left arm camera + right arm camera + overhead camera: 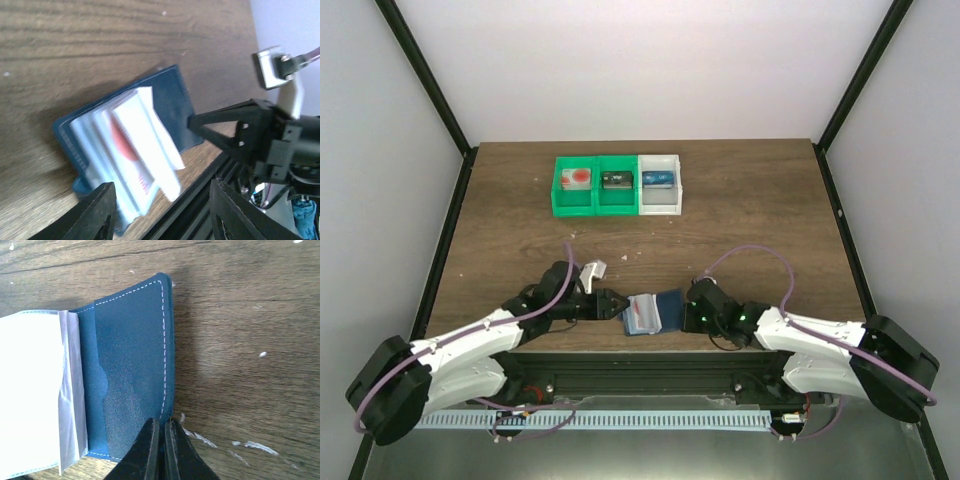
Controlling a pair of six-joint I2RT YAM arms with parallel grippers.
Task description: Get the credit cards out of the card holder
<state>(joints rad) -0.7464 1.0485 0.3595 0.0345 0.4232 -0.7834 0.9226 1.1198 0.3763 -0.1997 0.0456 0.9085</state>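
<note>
The dark blue card holder (665, 303) lies open near the table's front edge, between my two grippers. Pale credit cards with red marks (131, 150) fan out of its lighter inner pockets; they also show in the top view (640, 316). My left gripper (162, 212) is open, its fingers (100, 210) either side of the cards' lower ends, not touching them. My right gripper (162, 437) is shut on the edge of the holder's dark blue flap (130, 360); the left wrist view shows it (195, 121) pinching that flap.
At the back stand a green bin (560, 190) holding a pale card with a red circle (578, 178) and a black item (617, 180), and a white bin (672, 190) holding a blue item (659, 180). The table's front rail (200, 200) runs just under the cards.
</note>
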